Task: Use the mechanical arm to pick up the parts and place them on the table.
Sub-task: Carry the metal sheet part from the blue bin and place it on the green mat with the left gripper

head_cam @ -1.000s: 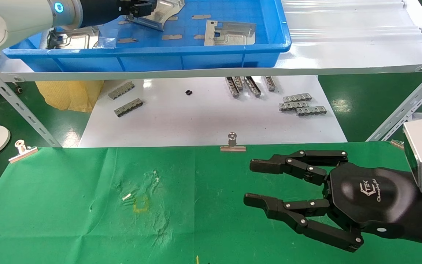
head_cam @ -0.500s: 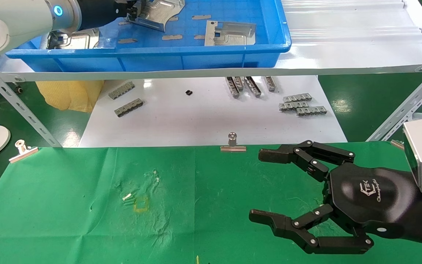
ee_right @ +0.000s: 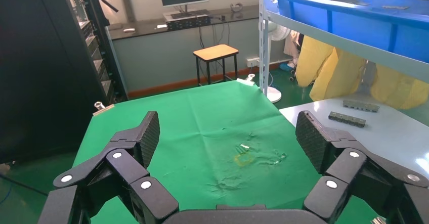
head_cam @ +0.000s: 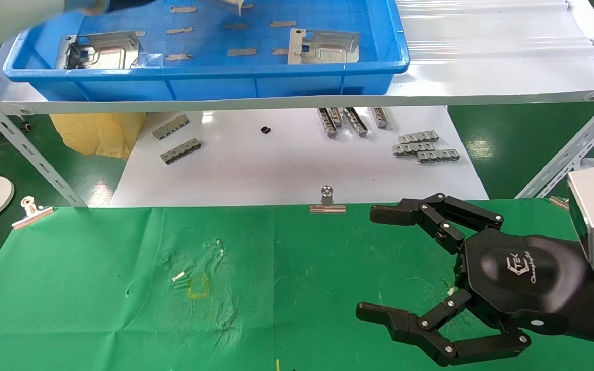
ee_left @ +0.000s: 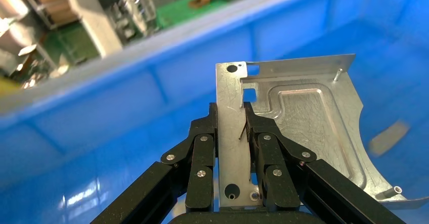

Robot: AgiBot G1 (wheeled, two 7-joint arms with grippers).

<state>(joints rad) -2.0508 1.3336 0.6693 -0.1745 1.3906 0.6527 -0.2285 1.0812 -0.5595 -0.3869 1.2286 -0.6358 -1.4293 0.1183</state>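
Since prev. frame, left tool has clamped on part in tray; right tool opened wider. Keep grip firm; lower flat onto desk.

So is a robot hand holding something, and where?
The left hand pinches a thin silver sheet-metal plate by its flat edge strip. The right hand holds nothing.
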